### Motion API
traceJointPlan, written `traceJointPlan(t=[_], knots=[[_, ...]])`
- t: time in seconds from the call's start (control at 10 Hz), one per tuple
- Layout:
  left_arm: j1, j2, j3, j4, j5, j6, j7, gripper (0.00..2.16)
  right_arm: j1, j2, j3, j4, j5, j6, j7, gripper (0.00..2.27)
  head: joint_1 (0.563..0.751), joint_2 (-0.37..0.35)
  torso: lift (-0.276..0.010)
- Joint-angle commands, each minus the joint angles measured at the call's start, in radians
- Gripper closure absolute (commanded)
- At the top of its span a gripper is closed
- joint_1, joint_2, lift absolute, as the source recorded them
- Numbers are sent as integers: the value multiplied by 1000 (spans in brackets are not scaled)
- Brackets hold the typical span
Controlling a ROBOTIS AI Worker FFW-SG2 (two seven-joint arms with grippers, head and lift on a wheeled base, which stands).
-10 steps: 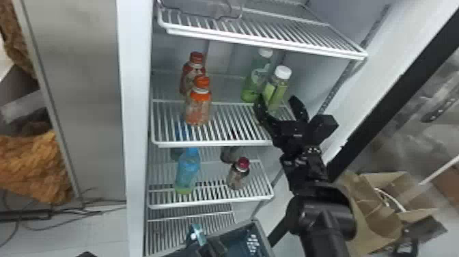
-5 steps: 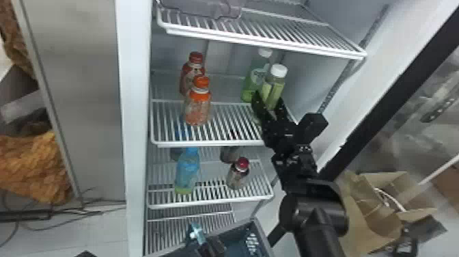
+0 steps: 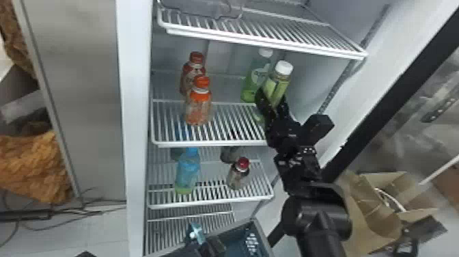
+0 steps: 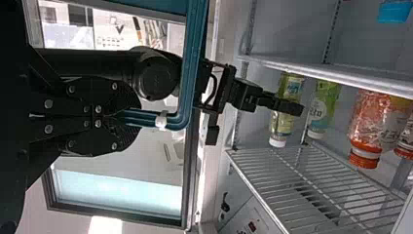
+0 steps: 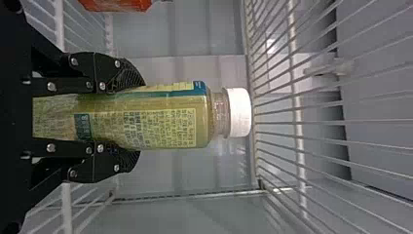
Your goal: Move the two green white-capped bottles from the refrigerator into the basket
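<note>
The right gripper's [image 3: 272,96] jaws pinch a clear, rounded green bottle [image 3: 279,83], upright, cap up; left gripper's [image 3: 209,246] jaws clamp the basket [image 4: 190,73]

Top shelf: white wire rack [image 3: 266,42], bearing a clear container [image 3: 205,7] cut off at the edge.
Middle shelf: white wire rack [image 3: 211,144]; an orange-capped clear plastic bottle [image 3: 198,107] upright near the front, a red-capped plastic bottle [image 3: 188,77] just behind it, and a green white-capped bottle [image 3: 254,80] upright on the right, farther back.
Lower shelf: white wire rack [image 3: 211,202]; a blue plastic bottle [image 3: 188,171] with a green base upright on the left, a dark-red-capped bottle [image 3: 238,176] upright on the right.
Bottom shelf: white wire bars [image 3: 170,235], partly hidden.
Floor: pale [image 3: 102,232], crossed by thin black cables [image 3: 68,218].
</note>
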Motion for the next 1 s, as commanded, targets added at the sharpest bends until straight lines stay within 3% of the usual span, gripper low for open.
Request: traceJointPlan(t=[0.0,0.3,0.6,0.9], knots=[[1,0,0,0,0,-2,1,1214,13,-1,0,-24,3,-10,0,944,695,-350,-4],[1,0,0,0,2,-7,1,1214,77,-1,-4,-107,-7,0,0,943,695,-350,-4],[1,2,0,2,2,-5,1,1214,207,1,-12,-308,-25,108,3,944,695,-350,-4],[-4,3,-6,2,0,0,1,1214,286,1,-16,-421,-55,182,39,944,695,-350,-4]])
